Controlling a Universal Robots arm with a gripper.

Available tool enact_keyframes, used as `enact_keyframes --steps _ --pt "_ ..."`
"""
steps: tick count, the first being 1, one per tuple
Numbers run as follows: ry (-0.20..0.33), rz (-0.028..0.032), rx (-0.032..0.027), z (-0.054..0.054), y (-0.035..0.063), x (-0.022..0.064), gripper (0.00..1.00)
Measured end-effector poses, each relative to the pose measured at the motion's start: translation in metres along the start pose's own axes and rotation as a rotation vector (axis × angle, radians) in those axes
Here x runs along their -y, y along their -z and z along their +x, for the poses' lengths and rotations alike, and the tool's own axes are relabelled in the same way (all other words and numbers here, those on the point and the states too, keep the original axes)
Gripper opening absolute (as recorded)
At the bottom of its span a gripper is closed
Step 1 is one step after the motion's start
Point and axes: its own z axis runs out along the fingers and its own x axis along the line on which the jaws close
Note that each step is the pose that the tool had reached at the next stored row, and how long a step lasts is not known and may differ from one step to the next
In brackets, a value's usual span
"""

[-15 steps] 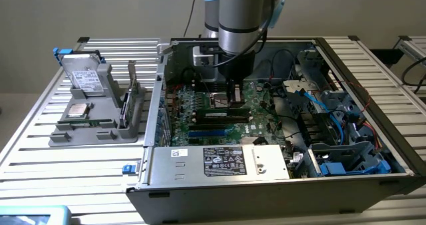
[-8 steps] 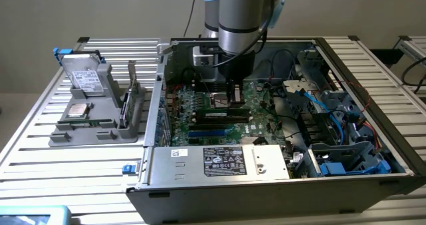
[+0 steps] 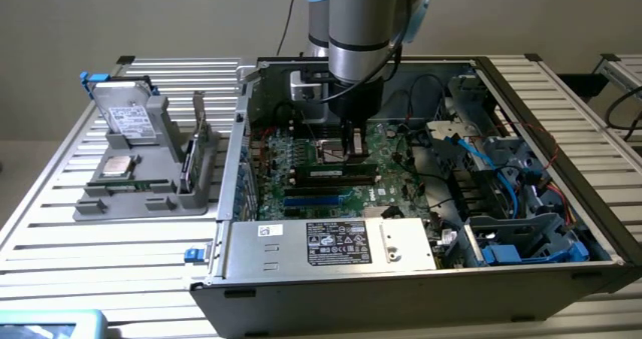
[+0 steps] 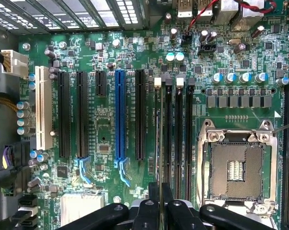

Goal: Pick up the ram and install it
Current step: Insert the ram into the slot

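An open computer case (image 3: 401, 301) sits on a slatted metal tabletop (image 3: 110, 241) before a plain beige wall (image 3: 120, 16). Inside, the nearly closed gripper (image 4: 160, 206) pinches the ram (image 4: 159, 143) edge-on over the motherboard (image 4: 106, 129).

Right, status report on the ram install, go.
Gripper shut on the ram. Ram edge-on along the end memory slot, seating unclear. Nothing across it.
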Motion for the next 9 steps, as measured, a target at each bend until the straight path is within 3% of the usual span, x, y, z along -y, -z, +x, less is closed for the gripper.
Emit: enact_keyframes --steps 9 --pt "0.0 -0.0001 0.0 0.001 -0.0006 -0.0004 0.14"
